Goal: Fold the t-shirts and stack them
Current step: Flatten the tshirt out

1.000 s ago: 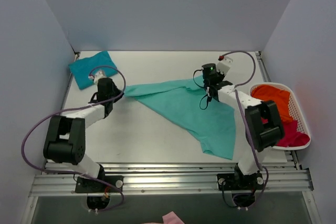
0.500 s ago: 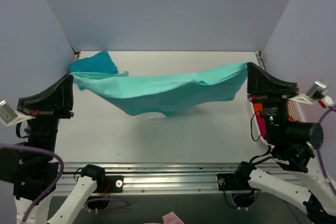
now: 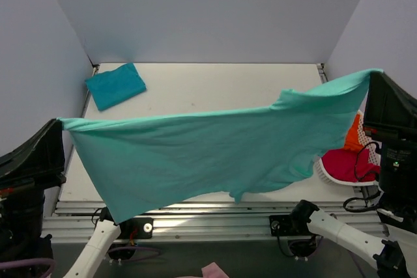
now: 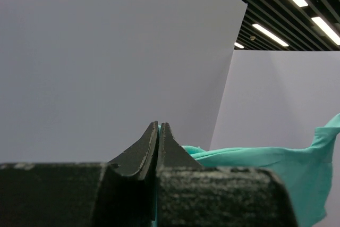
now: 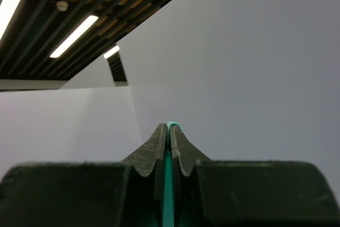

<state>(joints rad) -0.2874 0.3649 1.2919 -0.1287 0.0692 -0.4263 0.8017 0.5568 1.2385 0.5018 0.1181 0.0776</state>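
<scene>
Soft mint-green t-shirt (image 3: 208, 154), wide wrinkled sheet

The mint-green t-shirt (image 3: 195, 154) is soft, matt cloth.

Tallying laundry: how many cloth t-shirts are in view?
4: mint-green t-shirt stretched between left gripper and right gripper; folded teal t-shirt, table's far-left corner; orange t-shirt and magenta t-shirt in the white basket, maybe hiding more.
</scene>
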